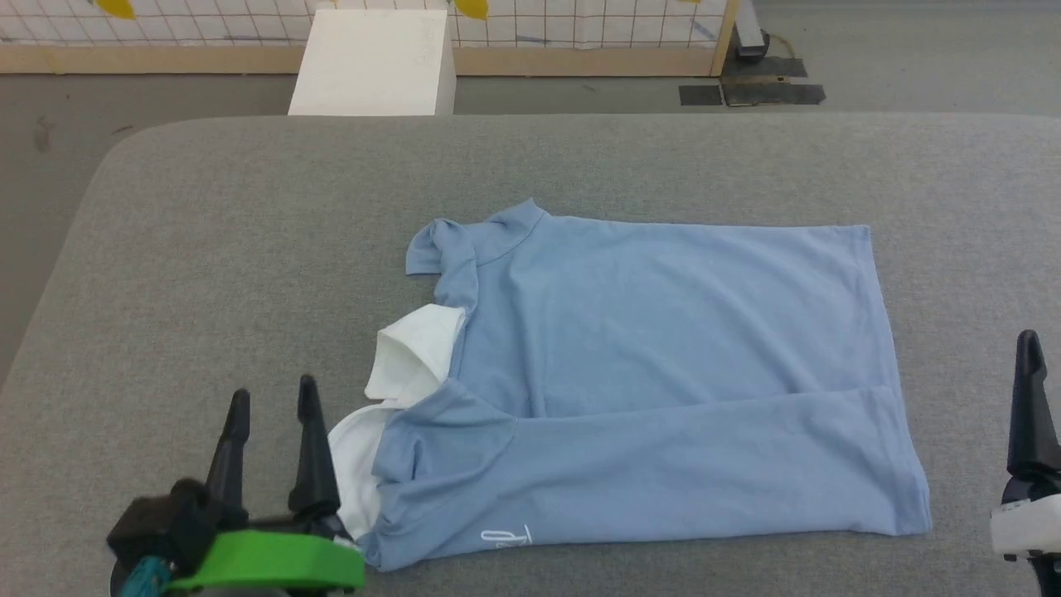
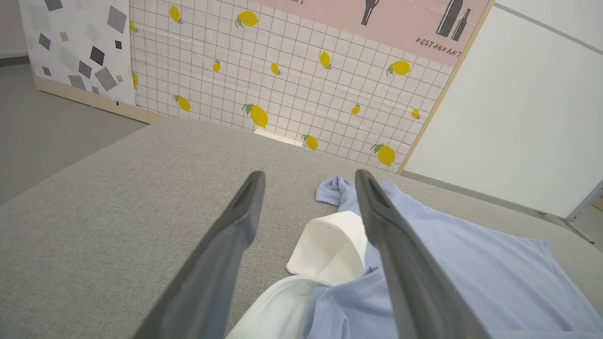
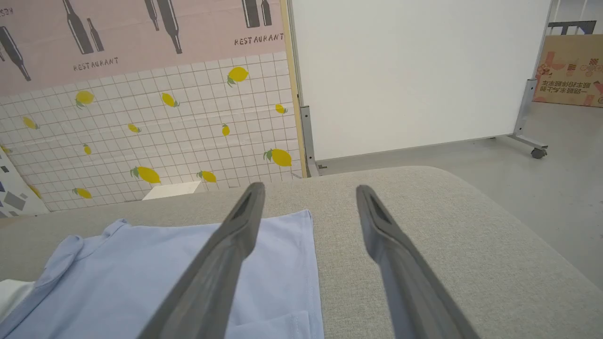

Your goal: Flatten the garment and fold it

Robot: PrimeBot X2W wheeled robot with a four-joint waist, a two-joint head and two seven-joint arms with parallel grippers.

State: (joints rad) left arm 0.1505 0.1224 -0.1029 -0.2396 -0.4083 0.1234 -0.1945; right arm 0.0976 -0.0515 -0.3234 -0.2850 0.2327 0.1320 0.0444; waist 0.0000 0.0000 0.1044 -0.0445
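Note:
The garment (image 1: 663, 365), a light blue polo shirt, lies flat on the grey padded table (image 1: 249, 249) with its near long side folded over the body. Its white collar (image 1: 406, 356) points left and a small white logo (image 1: 506, 537) sits near the front edge. My left gripper (image 1: 269, 406) stands open just left of the collar, holding nothing; in the left wrist view the left gripper (image 2: 308, 181) frames the collar (image 2: 330, 245). My right gripper (image 3: 308, 193) is open and empty just right of the hem (image 3: 306, 263). One dark finger (image 1: 1030, 398) shows at the right edge.
A white box (image 1: 373, 62) stands on the floor beyond the table's far edge, before a tiled lemon-print panel (image 2: 282, 70). A white board on wheels (image 3: 414, 70) stands to the right. Bare grey table surface lies left of the shirt and behind it.

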